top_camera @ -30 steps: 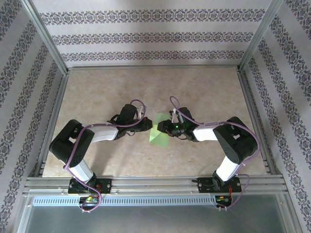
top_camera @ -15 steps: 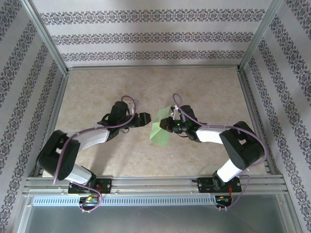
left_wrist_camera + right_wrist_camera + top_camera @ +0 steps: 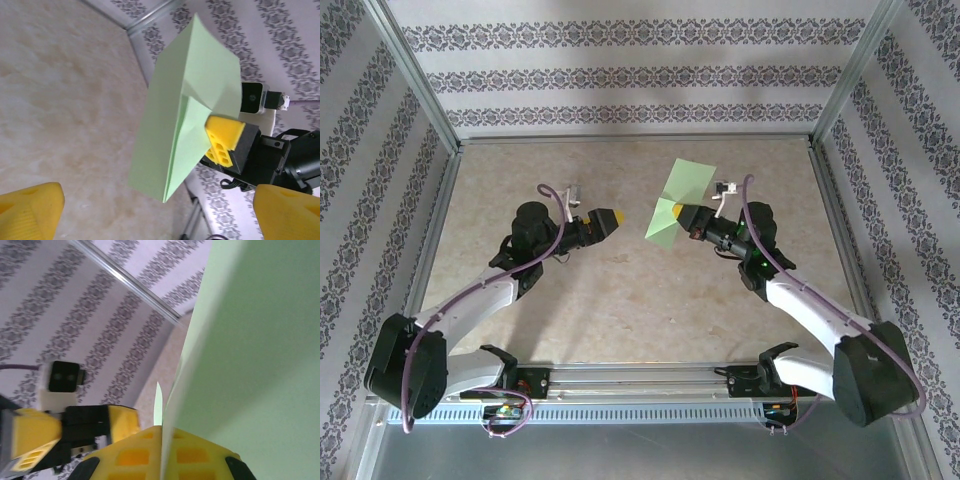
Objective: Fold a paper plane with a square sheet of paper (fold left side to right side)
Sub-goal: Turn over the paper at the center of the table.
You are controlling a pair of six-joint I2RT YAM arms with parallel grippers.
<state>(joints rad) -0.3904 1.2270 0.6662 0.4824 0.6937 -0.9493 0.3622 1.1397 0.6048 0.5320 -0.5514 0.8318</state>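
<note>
The right gripper (image 3: 677, 211) is clamped on the sheet of paper (image 3: 676, 204), holding it up near the middle of the table (image 3: 620, 300). Already folded, the sheet is a long four-sided slab. Its long axis runs from a narrow near-left end up to a broader far-right end that points toward the back wall (image 3: 620, 75). Whether the low end clears the tabletop is hard to judge from above. The left gripper (image 3: 611, 217) sits just to the left of the sheet, not touching it, with its jaws wide apart.

A second ago both arms crouched close together over the paper, low and nearer the bases. Now they reach farther out, the left has let go, and the sheet is higher and farther back.

The paper is thin, matte and light green, with a triangular flap lying over flat layers and crisp edges. The fingers (image 3: 223, 140) are ribbed yellow blocks on black mounts. The table is mottled beige, and the wall has patterned stripes.
</note>
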